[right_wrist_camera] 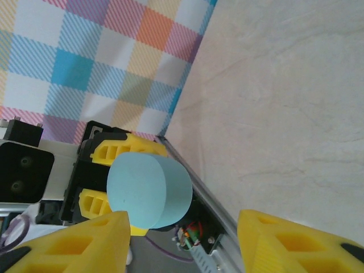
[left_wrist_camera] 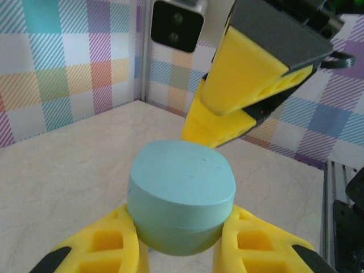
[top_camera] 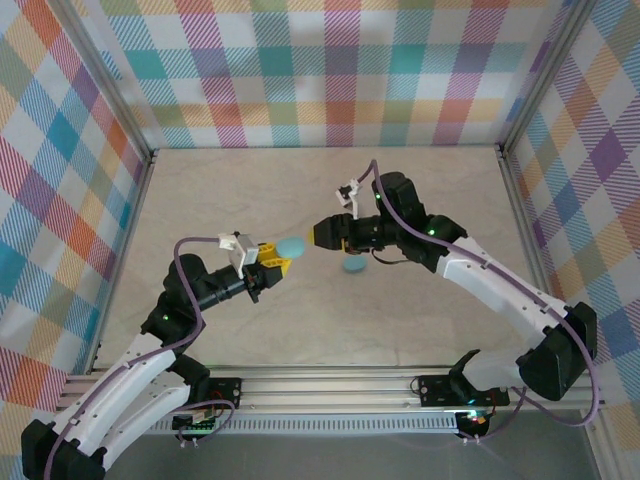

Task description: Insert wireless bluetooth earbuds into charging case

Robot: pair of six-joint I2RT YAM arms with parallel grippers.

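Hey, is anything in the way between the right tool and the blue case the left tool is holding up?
Nothing visible. The right tool, jaws apart, points straight at the blue case clamped in the left tool, with only open air between them.

Robot test booth, lab sort of place; bright checked cloth walls [top_camera: 330, 70] on three sides; shiny metal posts [top_camera: 105, 80] in corners; pale stone-look table [top_camera: 330, 330] inside; left arm [top_camera: 130, 375] and right arm [top_camera: 500, 290], white and black, bolted on metal rail [top_camera: 330, 385] at near edge; purple cables [top_camera: 373, 172] run along arms; small green lights [top_camera: 431, 232] glow on arms.
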